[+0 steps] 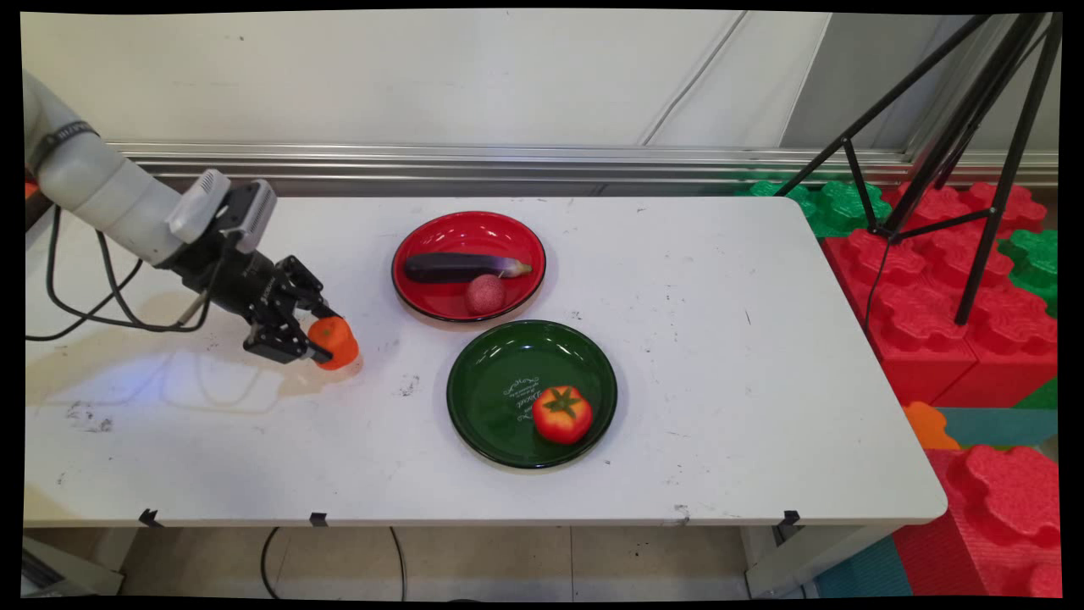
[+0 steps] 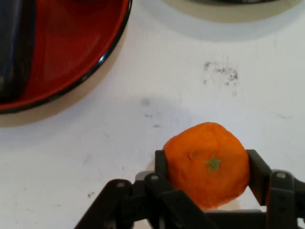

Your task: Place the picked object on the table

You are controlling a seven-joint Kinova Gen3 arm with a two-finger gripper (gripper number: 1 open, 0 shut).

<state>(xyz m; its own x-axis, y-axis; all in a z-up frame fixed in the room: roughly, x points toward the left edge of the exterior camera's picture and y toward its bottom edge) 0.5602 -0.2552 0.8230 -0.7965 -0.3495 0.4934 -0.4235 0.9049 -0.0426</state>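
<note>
Main view: the gripper (image 1: 318,343) was squeezed on a small orange (image 1: 335,342), low over the table (image 1: 762,407) on its left side, well apart from the red plate (image 1: 423,237) and green plate (image 1: 491,424). It looked light and a bit squishy.

Hand view: both fingers (image 2: 161,164) pressed the orange's (image 2: 207,162) round sides, a good place to hold. Its bottom was hidden, so I could not tell if it touched the table.

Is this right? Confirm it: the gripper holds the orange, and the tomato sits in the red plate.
Not quite. The gripper does hold the orange, but the tomato sits in the green plate, as the main view shows.
</note>
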